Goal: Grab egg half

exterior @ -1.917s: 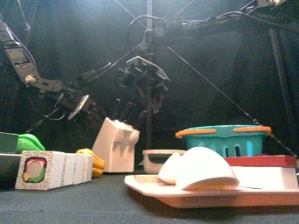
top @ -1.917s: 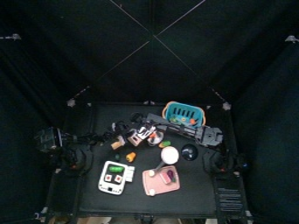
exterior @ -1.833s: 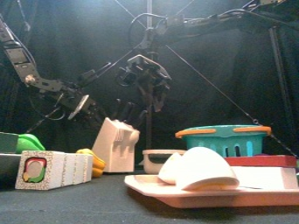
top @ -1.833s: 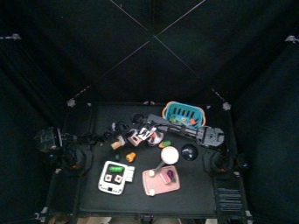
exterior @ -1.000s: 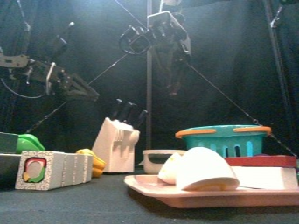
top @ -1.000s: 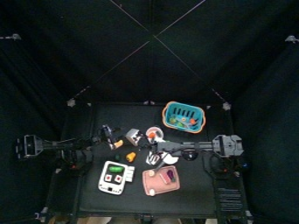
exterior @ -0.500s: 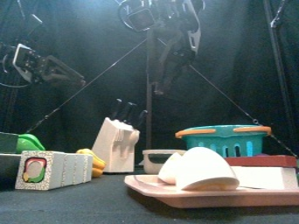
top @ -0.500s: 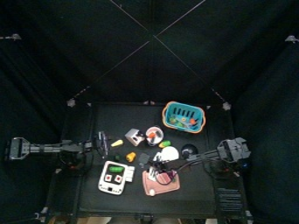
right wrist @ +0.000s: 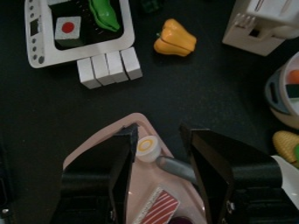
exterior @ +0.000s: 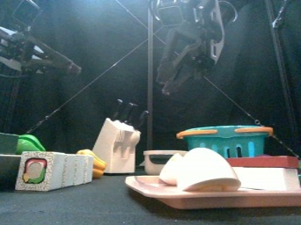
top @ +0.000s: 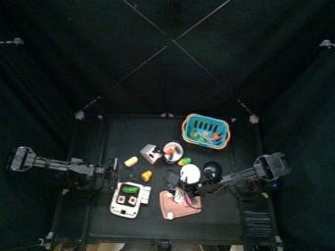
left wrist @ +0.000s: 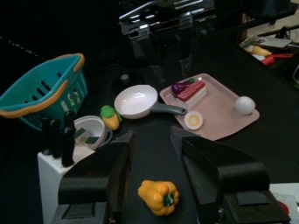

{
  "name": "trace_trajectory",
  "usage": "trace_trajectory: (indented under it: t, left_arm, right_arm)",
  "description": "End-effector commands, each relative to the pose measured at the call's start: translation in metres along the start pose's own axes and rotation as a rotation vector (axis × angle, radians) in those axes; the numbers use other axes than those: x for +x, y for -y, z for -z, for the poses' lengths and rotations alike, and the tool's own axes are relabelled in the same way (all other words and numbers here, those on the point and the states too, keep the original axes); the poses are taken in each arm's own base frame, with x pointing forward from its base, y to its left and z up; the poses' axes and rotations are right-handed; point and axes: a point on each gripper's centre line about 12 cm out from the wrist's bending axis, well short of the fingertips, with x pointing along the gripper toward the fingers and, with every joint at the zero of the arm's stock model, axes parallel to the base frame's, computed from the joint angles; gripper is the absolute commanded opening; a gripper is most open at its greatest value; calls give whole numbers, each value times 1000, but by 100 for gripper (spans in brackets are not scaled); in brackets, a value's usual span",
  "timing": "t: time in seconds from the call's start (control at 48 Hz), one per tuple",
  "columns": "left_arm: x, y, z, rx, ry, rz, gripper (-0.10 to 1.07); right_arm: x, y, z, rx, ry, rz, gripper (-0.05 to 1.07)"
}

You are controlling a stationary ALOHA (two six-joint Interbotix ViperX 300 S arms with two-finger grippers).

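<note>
Your right gripper (right wrist: 162,133) is hanging with its jaws spread apart and nothing between them, pointing down over the pink tray (right wrist: 96,156), with a small round slice (right wrist: 147,146) with a yellow centre lying just beside one jaw. The egg half (exterior: 202,169) is sitting on that tray as a plain white dome, close to the table's front edge, and the gripper is not touching it. Beyond the tray's rim you are looking at bare black tabletop, then a row of white blocks (right wrist: 107,67), a yellow pepper (right wrist: 176,37) and a white gadget (right wrist: 73,31) with a green thing lying on it; its markings are too small to read. A white knife block (right wrist: 264,21) is standing near the pepper. Your left gripper (left wrist: 158,144) is waiting wide open and holding nothing, high over the table's left side, well apart from the tray. From its wrist you are seeing the pepper nearest, a white pan (left wrist: 138,101) between the tray and the teal basket (left wrist: 41,83), and open black surface running between them. In the front view both arms are hanging well above everything on the table.
</note>
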Motion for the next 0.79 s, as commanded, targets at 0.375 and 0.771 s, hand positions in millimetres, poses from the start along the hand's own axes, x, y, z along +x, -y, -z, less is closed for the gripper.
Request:
trace_trajectory:
  t: [0.375, 0.771]
  left_arm:
    - [57, 22, -9, -95, -82, 65, 85]
    - [138, 41, 11, -61, -196, 110, 103]
  right_arm:
    - [-30, 33, 20, -33, 118, 36, 80]
    - [-56, 61, 21, 10, 184, 56, 80]
